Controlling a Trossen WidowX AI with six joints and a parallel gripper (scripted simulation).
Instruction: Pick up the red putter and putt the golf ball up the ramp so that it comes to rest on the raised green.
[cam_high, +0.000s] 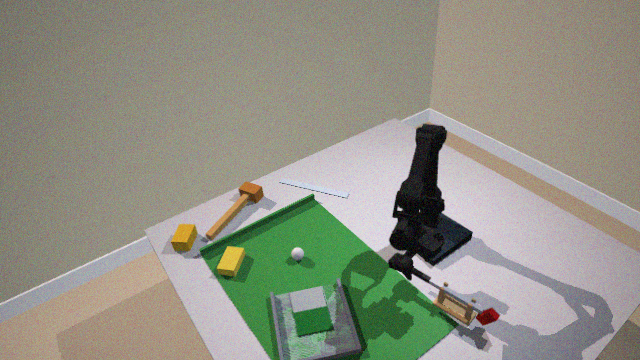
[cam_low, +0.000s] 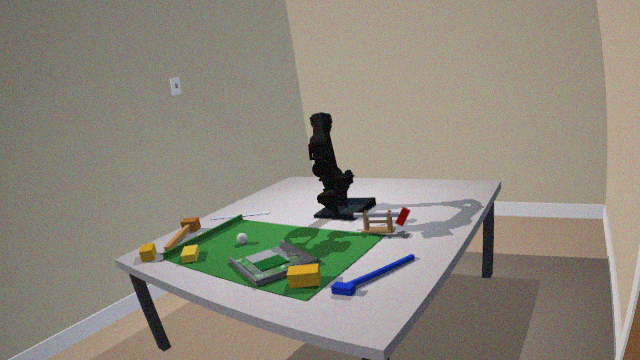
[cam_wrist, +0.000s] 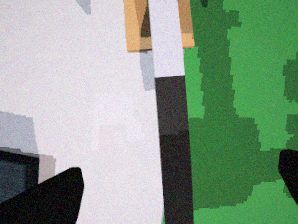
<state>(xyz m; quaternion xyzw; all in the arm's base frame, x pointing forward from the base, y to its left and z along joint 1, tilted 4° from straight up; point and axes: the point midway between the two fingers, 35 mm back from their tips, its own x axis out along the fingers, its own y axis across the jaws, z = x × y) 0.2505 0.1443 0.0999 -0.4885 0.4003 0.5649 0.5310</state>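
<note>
The red putter lies in a wooden stand (cam_high: 454, 305) (cam_low: 378, 221) (cam_wrist: 136, 10) at the mat's right edge, its red head (cam_high: 488, 316) (cam_low: 402, 216) at the far end. Its black grip (cam_high: 421, 274) (cam_wrist: 174, 156) points toward the arm. My gripper (cam_high: 401, 262) (cam_wrist: 182, 169) is open, low over the grip, with one finger on each side and not touching it. The white golf ball (cam_high: 297, 253) (cam_low: 242, 238) rests on the green mat (cam_high: 280, 225) (cam_low: 220, 250). The raised green (cam_high: 313, 320) (cam_low: 270, 262), with a grey ramp (cam_high: 307, 299), sits inside a grey frame (cam_high: 316, 350).
A wooden mallet (cam_high: 235, 210) (cam_low: 182, 231), a thin ruler (cam_high: 313, 188) and a yellow block (cam_high: 184, 237) (cam_low: 147, 252) lie off the mat. Yellow blocks (cam_high: 231, 260) (cam_low: 303, 275) sit on it. A blue putter (cam_low: 372, 275) lies near the table's front. The arm's base (cam_high: 452, 235) stands beside the mat.
</note>
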